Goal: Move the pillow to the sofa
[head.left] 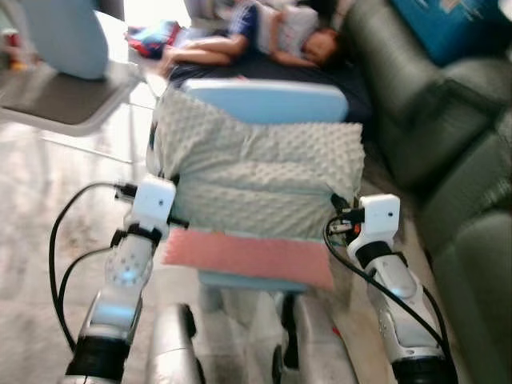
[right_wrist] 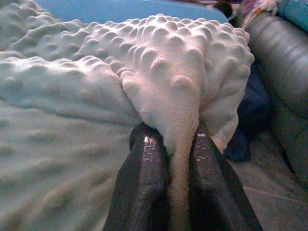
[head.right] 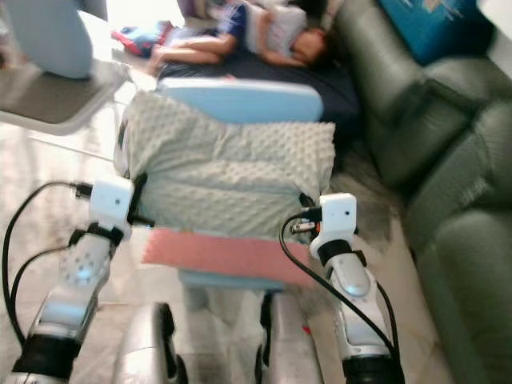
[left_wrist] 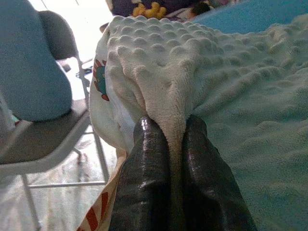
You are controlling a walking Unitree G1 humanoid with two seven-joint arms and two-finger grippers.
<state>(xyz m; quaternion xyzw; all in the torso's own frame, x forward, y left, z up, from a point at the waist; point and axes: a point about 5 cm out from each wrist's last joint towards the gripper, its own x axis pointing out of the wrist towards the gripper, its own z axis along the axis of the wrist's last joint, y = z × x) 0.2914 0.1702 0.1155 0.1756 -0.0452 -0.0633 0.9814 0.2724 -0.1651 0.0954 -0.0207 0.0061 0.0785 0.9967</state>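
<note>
A pale green pillow [head.left: 256,172] with a bumpy cover hangs in front of me, held up between both arms. My left gripper [left_wrist: 172,137] is shut on a fold of the cover at the pillow's left edge. At the pillow's right edge my right gripper [right_wrist: 179,137] is shut on another fold. A light blue panel [head.left: 268,100] shows over the top of the pillow and something pink lies under it. The dark green sofa [head.left: 448,152] runs along the right side, close to my right arm [head.left: 384,256].
A person [head.left: 264,32] lies on a dark mat [head.left: 344,80] on the floor straight ahead, beside the sofa. A grey folding chair [head.left: 64,88] with a blue cushion [head.left: 64,36] stands at the left. A blue box [head.left: 456,24] rests on the sofa. Light tiled floor [head.left: 48,184] lies to the left.
</note>
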